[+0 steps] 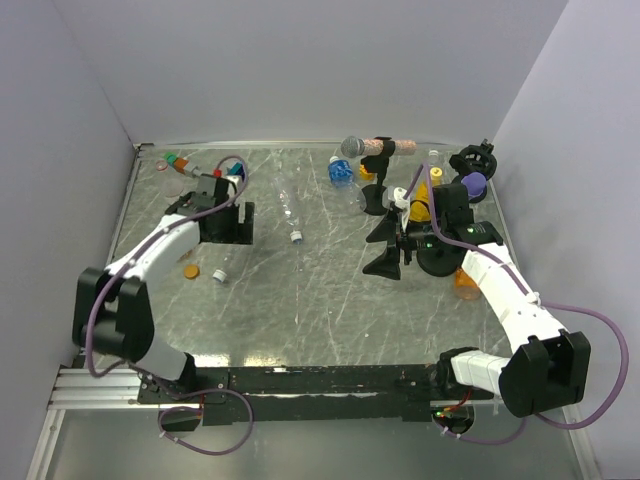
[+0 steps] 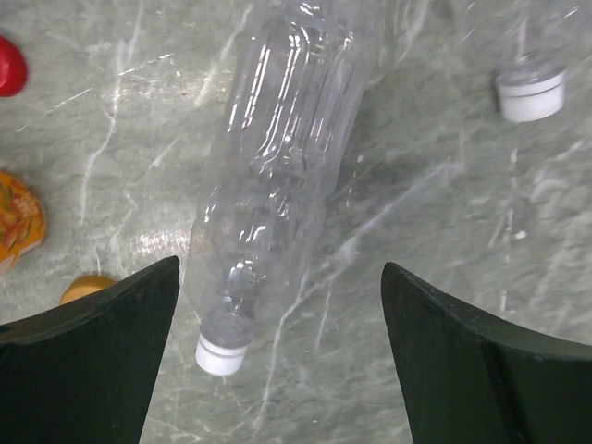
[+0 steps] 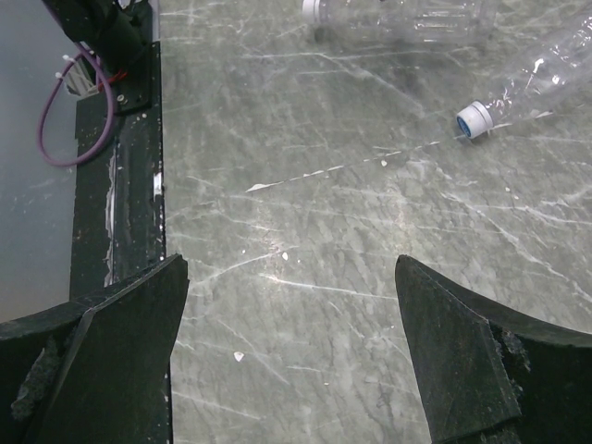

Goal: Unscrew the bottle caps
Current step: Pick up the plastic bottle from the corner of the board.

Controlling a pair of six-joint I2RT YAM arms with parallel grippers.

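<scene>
A clear bottle (image 2: 277, 157) lies on the table, its white cap (image 2: 223, 350) pointing toward me. My left gripper (image 2: 277, 347) hangs open above it, the cap near the left finger and touching neither. A second clear bottle's white cap (image 2: 529, 91) shows at the upper right. From above, the left gripper (image 1: 225, 238) sits at the left, over the bottle (image 1: 226, 264). The other clear bottle (image 1: 291, 215) lies mid-table. My right gripper (image 3: 291, 351) is open over bare table, and both white caps (image 3: 473, 119) lie far ahead. From above, the right gripper (image 1: 386, 247) stands centre-right.
A loose red cap (image 2: 8, 65) and an orange cap (image 2: 87, 288) lie left of the left gripper. At the back right stand a blue bottle (image 1: 340, 172), a yellow bottle (image 1: 420, 196), a grey microphone (image 1: 352, 147) and a round purple object (image 1: 475, 184). The black base rail (image 3: 120, 185) runs along the near edge.
</scene>
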